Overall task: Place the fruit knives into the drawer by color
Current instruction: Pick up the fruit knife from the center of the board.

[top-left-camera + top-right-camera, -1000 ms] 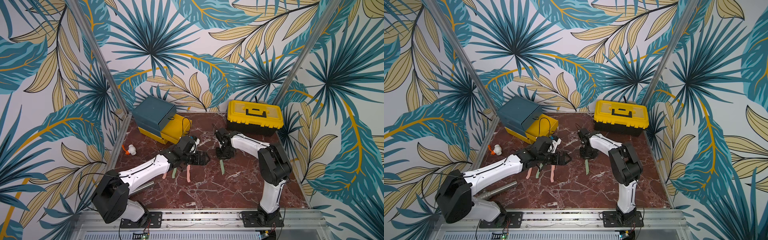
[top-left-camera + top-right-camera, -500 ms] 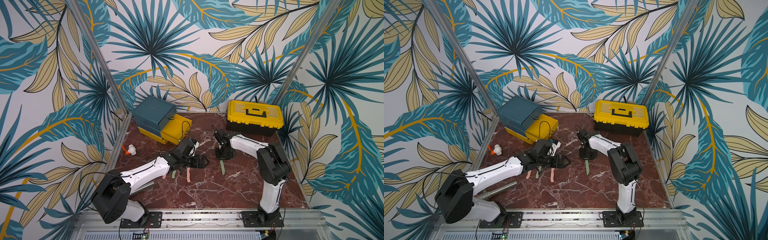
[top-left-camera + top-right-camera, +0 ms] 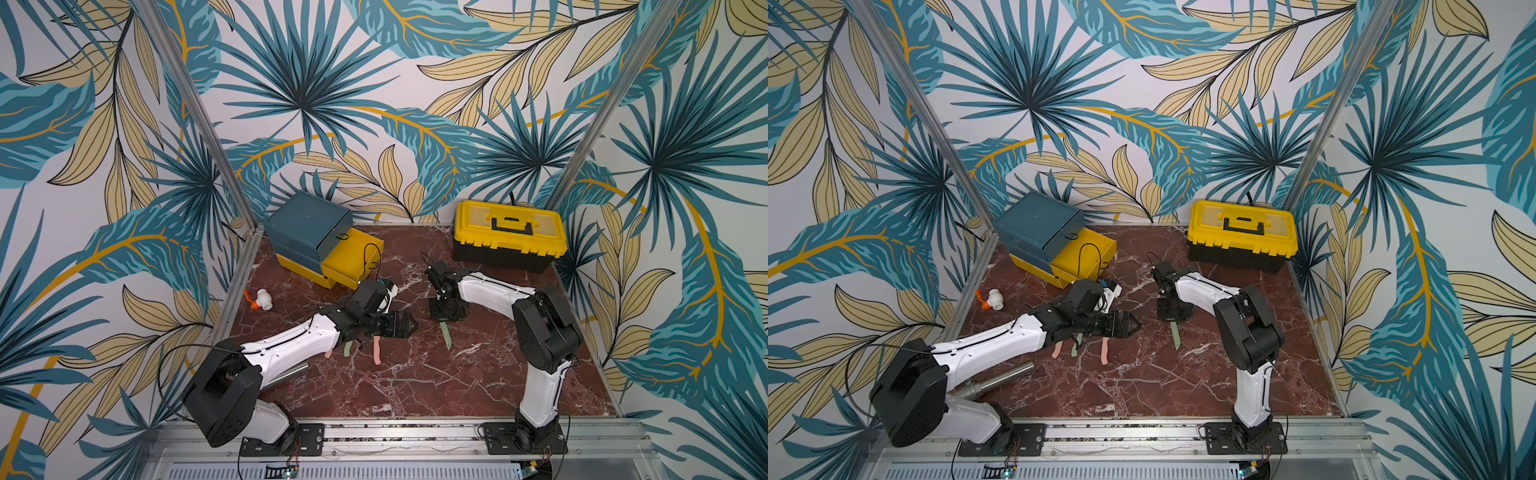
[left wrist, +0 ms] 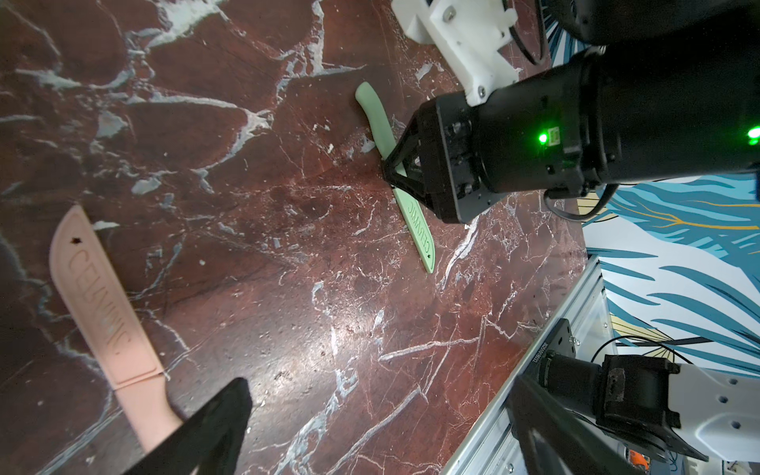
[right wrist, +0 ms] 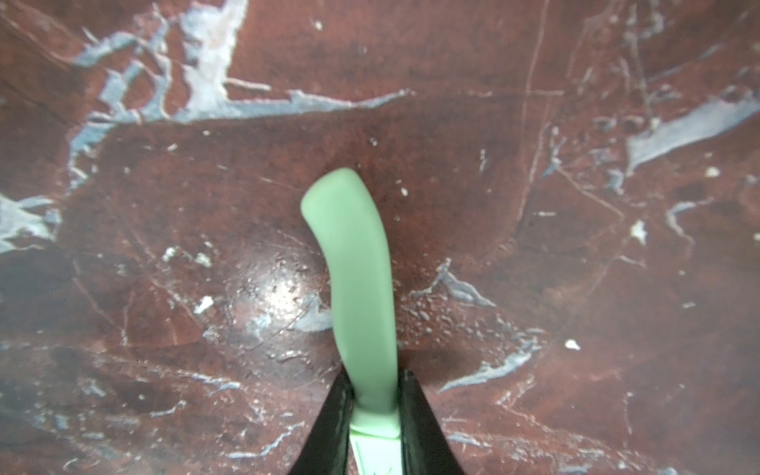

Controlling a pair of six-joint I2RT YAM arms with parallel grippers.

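**Fig.: R gripper clamped on a sage green knife, mid-table**

Both top views: bare marble table (image 3: 415,386) runs from ctr to the 5–6 o'clock edge. Chest of drawers (image 3: 307,226) at 11 o'clock, w/ one yellow drawer (image 3: 353,253) pulled out. Toolbox (image 3: 509,228) at 1 o'clock. Steel cylinder (image 3: 1000,376) at 8 o'clock.

R gripper (image 5: 373,384) pinches the sage green knife (image 5: 357,267), lying flat at ctr. L gripper (image 3: 409,325), jaws wide apart and holding nothing, sits beside the first pink knife (image 3: 376,351).

Vs. 1 s earlier: knives unmoved, arms barely shifted.

Count: 4 knives, incl. second pink knife (image 3: 328,354) and second sage green knife (image 3: 348,350).
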